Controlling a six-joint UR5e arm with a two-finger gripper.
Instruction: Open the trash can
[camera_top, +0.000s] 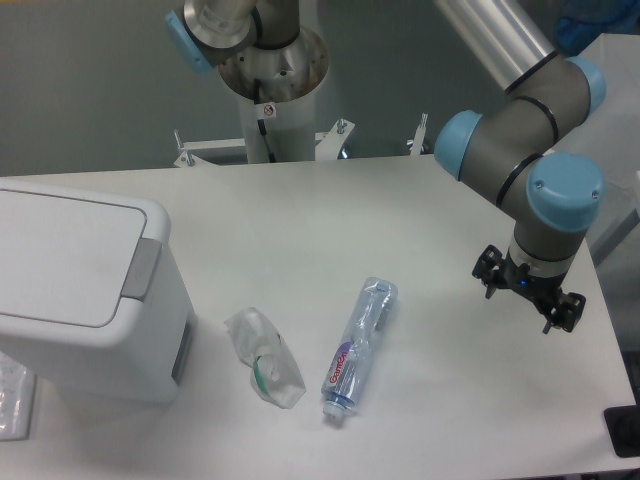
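The trash can is a large white boxy bin at the left of the table, its flat lid down and its grey push tab on the right edge of the lid. My gripper hangs over the right side of the table, far from the can. Its black fingers point down and away from the camera, and they are wide open. Nothing shows between them.
A crushed clear plastic bottle lies in the middle of the table. A crumpled clear plastic piece lies just right of the can. The arm's base stands behind the table. A dark object sits at the right edge.
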